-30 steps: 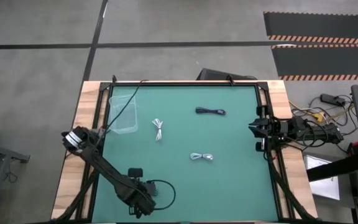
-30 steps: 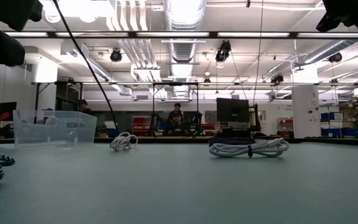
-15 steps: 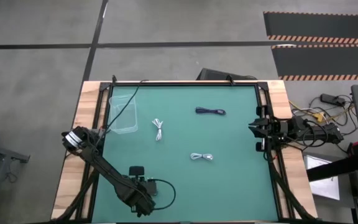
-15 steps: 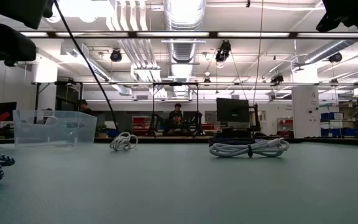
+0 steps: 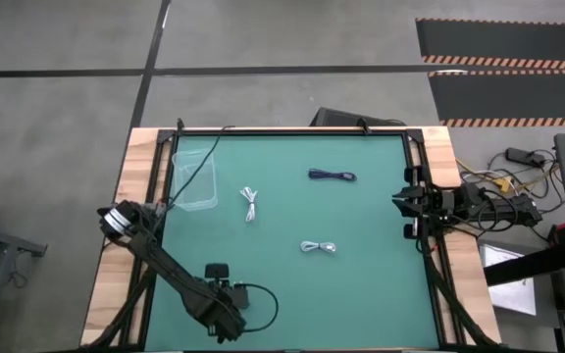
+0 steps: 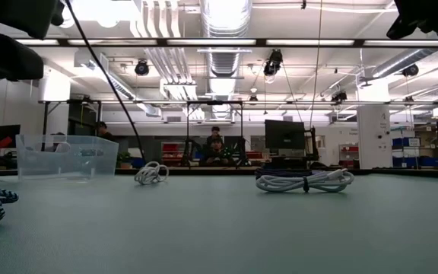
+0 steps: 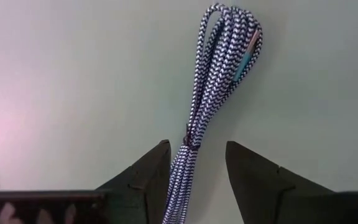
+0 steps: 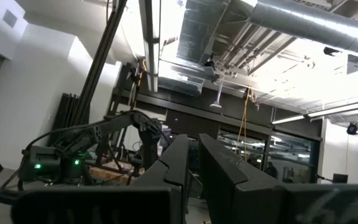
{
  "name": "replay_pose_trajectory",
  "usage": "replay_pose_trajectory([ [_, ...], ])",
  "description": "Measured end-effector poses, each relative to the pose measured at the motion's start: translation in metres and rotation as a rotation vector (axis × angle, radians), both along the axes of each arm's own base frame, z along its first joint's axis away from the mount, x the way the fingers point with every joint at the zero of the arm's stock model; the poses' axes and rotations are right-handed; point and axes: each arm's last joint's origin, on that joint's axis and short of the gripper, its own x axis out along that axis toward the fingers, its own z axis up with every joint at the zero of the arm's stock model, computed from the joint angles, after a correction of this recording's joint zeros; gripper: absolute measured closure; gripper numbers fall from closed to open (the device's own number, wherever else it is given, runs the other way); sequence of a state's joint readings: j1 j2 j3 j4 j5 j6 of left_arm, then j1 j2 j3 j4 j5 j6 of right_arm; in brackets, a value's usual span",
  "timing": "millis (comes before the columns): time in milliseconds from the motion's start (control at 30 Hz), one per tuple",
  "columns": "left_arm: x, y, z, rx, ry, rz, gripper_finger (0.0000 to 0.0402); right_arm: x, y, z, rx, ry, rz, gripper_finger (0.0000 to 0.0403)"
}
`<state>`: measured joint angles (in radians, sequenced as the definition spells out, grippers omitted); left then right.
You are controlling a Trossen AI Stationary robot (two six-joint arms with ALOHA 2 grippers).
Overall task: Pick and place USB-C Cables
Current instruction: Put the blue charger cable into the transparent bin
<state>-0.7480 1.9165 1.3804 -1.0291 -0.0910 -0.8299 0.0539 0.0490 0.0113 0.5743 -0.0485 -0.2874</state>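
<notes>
Still, left hand [image 7: 194,163] straddles navy-and-white cable [image 7: 219,74], unmoved.

Left arm: extended along the table's left side toward the near edge. Left gripper [image 7: 194,158]: pointed down at the table surface, its 2 fingers [image 7: 145,174] parted. Right arm: folded at the table's right edge. Right gripper [image 8: 193,158]: raised, tilted upward, fingers nearly together.
</notes>
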Motion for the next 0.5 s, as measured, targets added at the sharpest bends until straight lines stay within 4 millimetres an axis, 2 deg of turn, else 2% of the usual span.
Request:
replay_pose_trajectory([
  [233, -0.004, 0.000, -0.006, 0.012, 0.013, -0.006, 0.0263, 0.000, 0.000, 0.000, 0.000, 0.000, 0.000, 0.0376],
  [500, -0.005, 0.001, -0.021, -0.020, -0.018, -0.006, 0.0263, 0.000, 0.000, 0.000, 0.006, 0.001, 0.003, 0.0376],
])
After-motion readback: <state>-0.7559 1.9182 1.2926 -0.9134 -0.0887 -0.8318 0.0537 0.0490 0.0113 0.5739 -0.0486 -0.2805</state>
